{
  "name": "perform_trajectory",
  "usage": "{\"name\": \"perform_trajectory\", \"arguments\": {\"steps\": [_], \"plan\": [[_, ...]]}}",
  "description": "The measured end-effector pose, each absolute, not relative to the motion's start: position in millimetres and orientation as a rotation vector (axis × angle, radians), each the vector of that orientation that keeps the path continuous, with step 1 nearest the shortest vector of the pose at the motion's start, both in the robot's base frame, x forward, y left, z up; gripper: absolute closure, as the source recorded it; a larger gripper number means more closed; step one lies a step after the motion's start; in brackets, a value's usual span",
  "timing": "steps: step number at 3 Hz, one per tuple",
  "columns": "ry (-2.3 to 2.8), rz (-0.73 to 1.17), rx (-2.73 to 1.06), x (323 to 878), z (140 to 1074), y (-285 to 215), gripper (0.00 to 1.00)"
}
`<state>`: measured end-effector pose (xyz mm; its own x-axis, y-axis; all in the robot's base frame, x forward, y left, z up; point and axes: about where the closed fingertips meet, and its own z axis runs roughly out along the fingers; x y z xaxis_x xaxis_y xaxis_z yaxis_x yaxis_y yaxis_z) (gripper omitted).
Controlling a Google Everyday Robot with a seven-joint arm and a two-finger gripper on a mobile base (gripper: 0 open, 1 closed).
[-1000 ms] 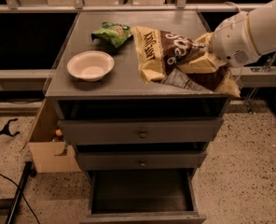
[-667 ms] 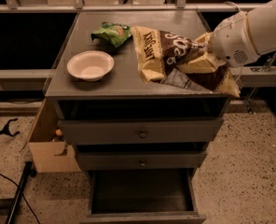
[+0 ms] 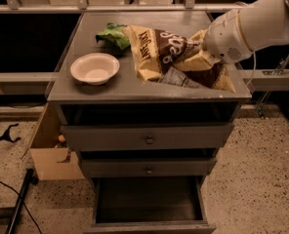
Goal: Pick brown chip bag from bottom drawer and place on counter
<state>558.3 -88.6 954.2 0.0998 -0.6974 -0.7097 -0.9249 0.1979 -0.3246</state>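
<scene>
The brown chip bag, dark brown and cream-yellow with white lettering, is held crumpled above the right half of the counter. My gripper is at the bag's right end, at the tip of the white arm that reaches in from the right. Its wrist housing hides how it meets the bag. The bottom drawer is pulled open below and its dark interior looks empty.
A white bowl sits on the counter's left front. A green snack bag lies behind it, touching the brown bag. Two upper drawers with round knobs are shut. A cardboard box stands left of the cabinet. Cables lie on the floor.
The arm has moved left and the brown chip bag has shifted with it, from overhanging the counter's right front corner to hanging further in over the counter.
</scene>
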Motion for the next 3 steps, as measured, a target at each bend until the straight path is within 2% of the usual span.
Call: {"name": "perform_trajectory", "arguments": {"steps": [3], "plan": [[1.664, 0.258, -1.521, 662, 935, -80, 1.00]]}}
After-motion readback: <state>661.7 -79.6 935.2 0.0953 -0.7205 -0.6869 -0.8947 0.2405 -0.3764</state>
